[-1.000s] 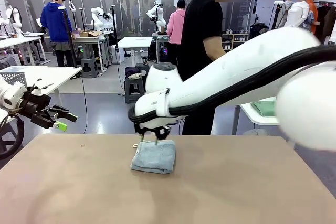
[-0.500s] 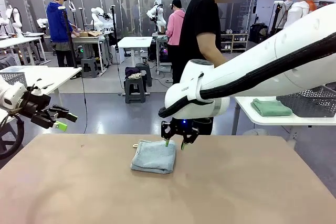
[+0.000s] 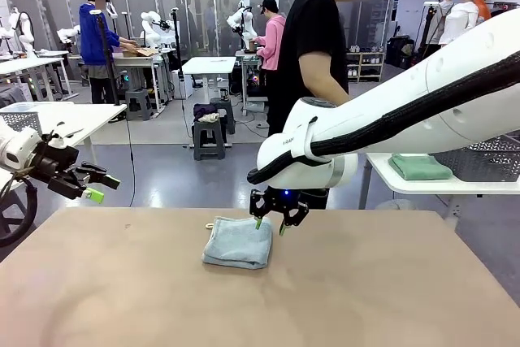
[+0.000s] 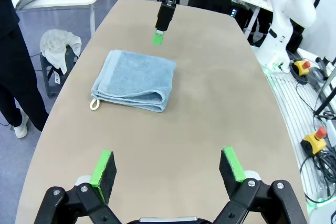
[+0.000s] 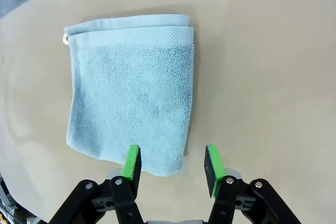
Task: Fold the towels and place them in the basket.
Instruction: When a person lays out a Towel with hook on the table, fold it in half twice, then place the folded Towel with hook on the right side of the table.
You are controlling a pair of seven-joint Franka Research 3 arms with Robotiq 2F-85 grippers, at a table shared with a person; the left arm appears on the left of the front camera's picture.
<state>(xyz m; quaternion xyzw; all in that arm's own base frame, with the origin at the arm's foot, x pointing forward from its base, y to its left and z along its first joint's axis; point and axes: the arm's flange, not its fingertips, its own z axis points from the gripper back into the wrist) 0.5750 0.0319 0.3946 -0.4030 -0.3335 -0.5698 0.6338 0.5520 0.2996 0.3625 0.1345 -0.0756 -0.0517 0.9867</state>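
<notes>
Our right gripper hangs just above the right edge of the folded grey-blue towel. Its jaws are roughly half apart with nothing between them. In its own wrist view one pad sits over the terry and the other over bare surface, so it straddles that edge.

Biggest worry for us: if it comes down like this it may pinch only the top layers. Then the fold would fall open on the lift and the towel would go into the basket as a lump. A shallow bite on soft terry could also slip mid-carry, and pushing down first could shove the towel sideways and rumple it.

Our left gripper is spread wide and empty, off the left side of the surface and well apart from the towel, so it's no backup.

The dark mesh basket sits on a side surface far to the right, partly behind our right arm. We can't tell what's in it. A folded green towel lies just beside it, not inside.
</notes>
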